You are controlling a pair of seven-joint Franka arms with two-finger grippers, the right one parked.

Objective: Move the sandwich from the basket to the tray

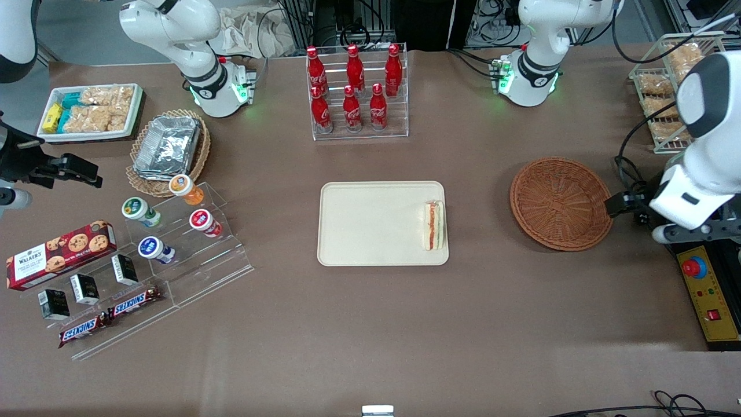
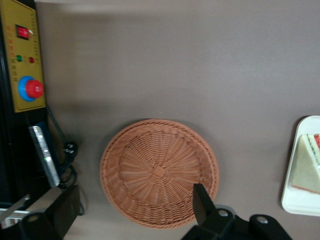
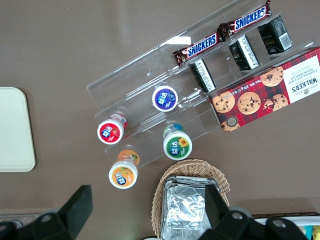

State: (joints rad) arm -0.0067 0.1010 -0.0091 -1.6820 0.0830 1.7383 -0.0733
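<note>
The sandwich (image 1: 434,225) lies on the beige tray (image 1: 370,223), tucked against the tray's edge on the side facing the claw (image 1: 622,204), filling stripes of red-orange and green showing along its length. The tray sits at mid-surface, well apart from the claw. Between tray and claw rests the round reddish-brown wicker basket (image 1: 560,202), holding nothing, its rim just beside the claw's dark fingers. The claw hangs above the brown surface (image 1: 370,324) at the working arm's end, beside the basket's rim, gripping nothing; from the wrist camera its 2 fingers (image 2: 202,206) stand spread wide, the basket (image 2: 159,172) showing between them and a corner of the tray (image 2: 292,200) with the sandwich (image 2: 306,170) off to one side. A yellow control box (image 1: 707,292) with a red button sits near the claw, closer to the front camera.
</note>
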